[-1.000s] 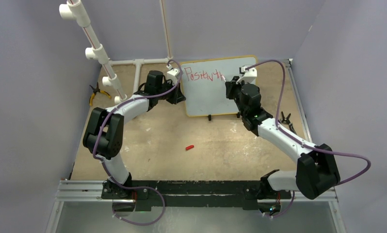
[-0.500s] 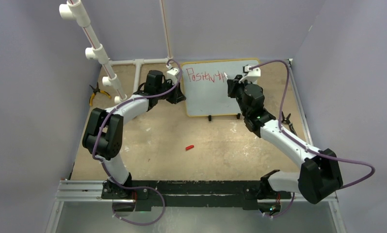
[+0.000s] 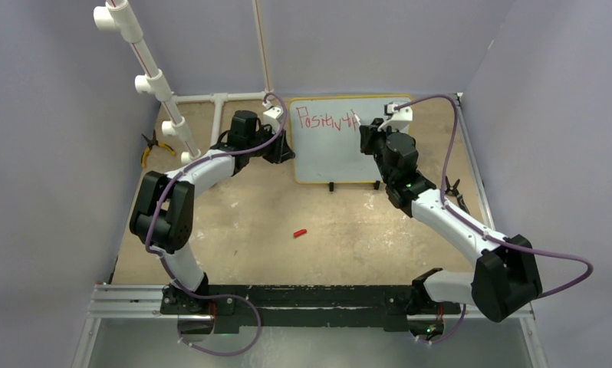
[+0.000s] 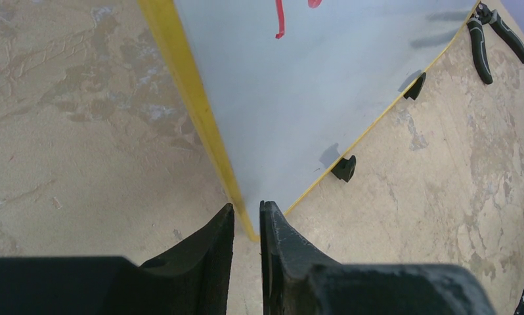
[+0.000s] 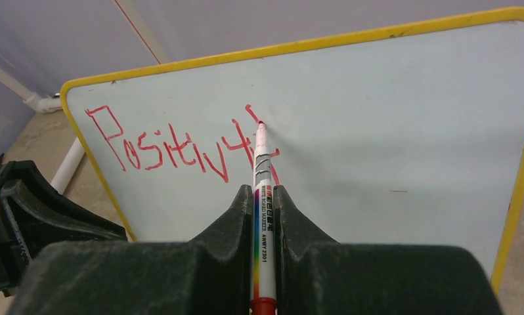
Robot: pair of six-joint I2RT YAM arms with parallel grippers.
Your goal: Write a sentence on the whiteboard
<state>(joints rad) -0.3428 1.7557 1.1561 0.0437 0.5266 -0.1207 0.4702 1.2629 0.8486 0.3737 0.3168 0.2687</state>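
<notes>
While your right claw (image 5: pixel 262 190) pinched the marker (image 5: pixel 260 151) at the board (image 5: pixel 391 118), your left claw (image 4: pixel 247 207) stood slightly parted at its corner.

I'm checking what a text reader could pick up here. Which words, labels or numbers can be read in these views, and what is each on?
"Positiv": red handwriting on the whiteboard; the strokes after it are unfinished, perhaps "4" or "it".
"WHITE BOARD MARKER": small print on the marker.
"2301", after a brand word that reads roughly "ANWAY": also on the marker, uncertain.
Tiny red print higher up the marker: too small to read.
</notes>
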